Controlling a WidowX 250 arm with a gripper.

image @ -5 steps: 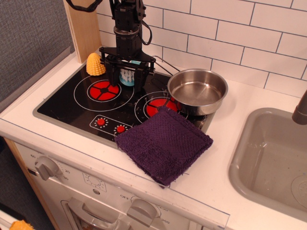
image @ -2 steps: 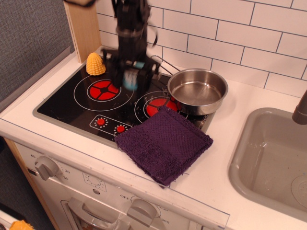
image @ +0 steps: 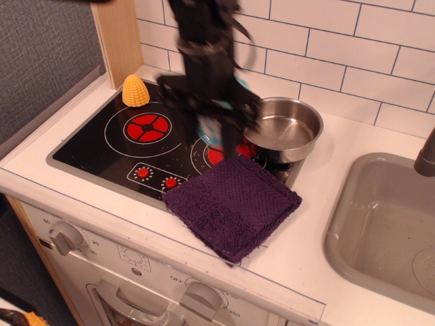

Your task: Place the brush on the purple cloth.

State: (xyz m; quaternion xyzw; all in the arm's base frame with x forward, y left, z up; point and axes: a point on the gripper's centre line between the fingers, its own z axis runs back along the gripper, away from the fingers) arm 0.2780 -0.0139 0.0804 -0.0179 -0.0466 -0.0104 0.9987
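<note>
A white table (image: 353, 146) is carrying everything here, with a grey sink (image: 380, 224) sunk into it at the right and a white tiled wall (image: 353, 54) rising behind. A black glass cooktop (image: 109, 153) with red burner markings is lying in the table at the left, above a row of grey oven knobs (image: 66, 238) on the front panel. The robot arm (image: 200, 41) is reaching down from the top of the frame over the cooktop, blurred by motion. The purple cloth (image: 232, 205) is lying flat at the front, partly overlapping the cooktop's near right corner and partly resting on the table near its front edge. A steel pot (image: 284, 129) is sitting on the cooktop's back right area, just behind the cloth. The gripper (image: 219, 136) is hanging above the right burner, between the pot and the left burner, and behind the cloth's far edge. Its fingers are pinching the brush (image: 209, 129), which is showing as a teal smear held clear of the cooktop surface, near the cloth but not over its middle. A yellow toy corn (image: 135, 90) is standing upright at the cooktop's back left corner, well apart from the gripper.
</note>
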